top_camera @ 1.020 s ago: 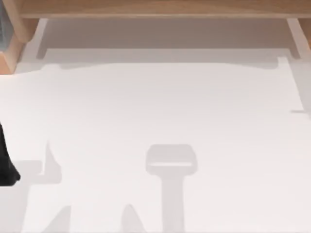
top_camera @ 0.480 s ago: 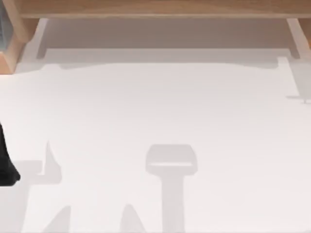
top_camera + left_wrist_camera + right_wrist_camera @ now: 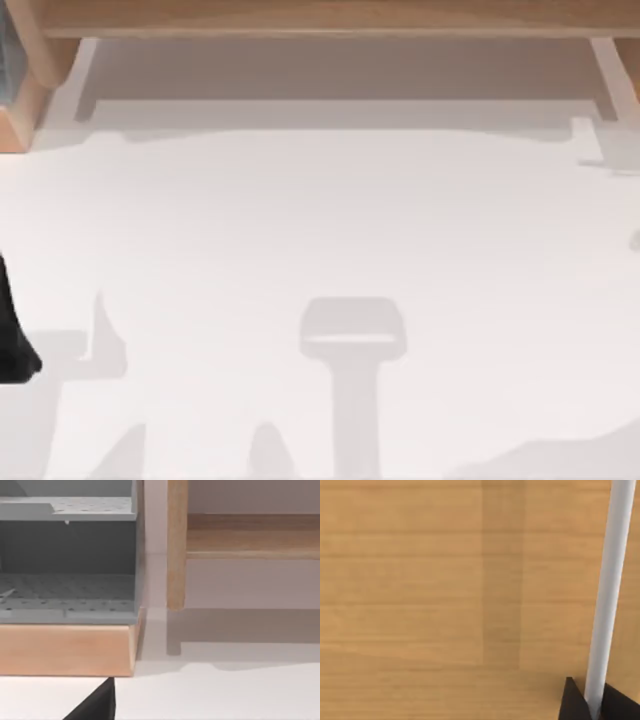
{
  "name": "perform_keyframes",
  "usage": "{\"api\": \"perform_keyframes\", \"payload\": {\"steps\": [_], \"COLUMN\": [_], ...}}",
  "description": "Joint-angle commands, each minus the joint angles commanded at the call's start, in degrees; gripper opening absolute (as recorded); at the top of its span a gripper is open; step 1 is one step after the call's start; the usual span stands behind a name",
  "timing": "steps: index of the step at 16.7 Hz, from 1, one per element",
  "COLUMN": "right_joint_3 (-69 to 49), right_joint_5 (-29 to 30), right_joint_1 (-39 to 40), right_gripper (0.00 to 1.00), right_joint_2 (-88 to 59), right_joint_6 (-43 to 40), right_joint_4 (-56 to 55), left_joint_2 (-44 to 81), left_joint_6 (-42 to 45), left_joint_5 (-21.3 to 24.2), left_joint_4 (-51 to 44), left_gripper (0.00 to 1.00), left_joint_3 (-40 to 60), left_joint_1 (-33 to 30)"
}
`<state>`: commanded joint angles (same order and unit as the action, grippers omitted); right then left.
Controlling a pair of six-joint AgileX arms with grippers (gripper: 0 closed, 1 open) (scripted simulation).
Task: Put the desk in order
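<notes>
The desk [image 3: 320, 220] is a wide white tabletop with a light wooden shelf [image 3: 320, 18] along its far side. A dark part of my left arm [image 3: 12, 340] shows at the table's left edge. In the left wrist view a dark tip of my left gripper [image 3: 97, 705] hovers over the white top near a wooden upright [image 3: 176, 545]. My right gripper [image 3: 592, 705] is shut on a thin white strip [image 3: 610, 580], held close in front of a light wooden surface [image 3: 420, 580].
A grey perforated organiser [image 3: 67, 560] sits on a wooden base [image 3: 65, 650] at the desk's far left corner [image 3: 15, 90]. Arm shadows lie on the front of the tabletop, with a broad one at the front right [image 3: 560, 455].
The small shadow at the table's right edge has slid toward the shelf. A broad new shadow has come in at the front right. The left arm has not moved.
</notes>
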<state>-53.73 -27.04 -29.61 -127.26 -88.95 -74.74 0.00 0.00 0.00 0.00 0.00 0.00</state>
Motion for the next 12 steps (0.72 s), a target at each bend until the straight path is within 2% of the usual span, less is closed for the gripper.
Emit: {"api": "perform_keyframes", "payload": {"steps": [8, 12], "right_joint_3": [-2.8, -11.3], "right_joint_5": [1.5, 3.1], "right_joint_1": [1.5, 2.9], "right_gripper": [0.00, 0.00], "right_joint_2": [-2.1, -5.4], "right_joint_6": [-0.1, -0.1], "right_joint_4": [2.7, 6.5], "left_joint_2": [0.0, 0.0], "left_joint_6": [0.0, 0.0], "left_joint_5": [0.0, 0.0], "left_joint_4": [0.0, 0.0], "left_gripper": [1.00, 1.00], "left_joint_3": [0.0, 0.0], "left_joint_1": [0.0, 0.0]}}
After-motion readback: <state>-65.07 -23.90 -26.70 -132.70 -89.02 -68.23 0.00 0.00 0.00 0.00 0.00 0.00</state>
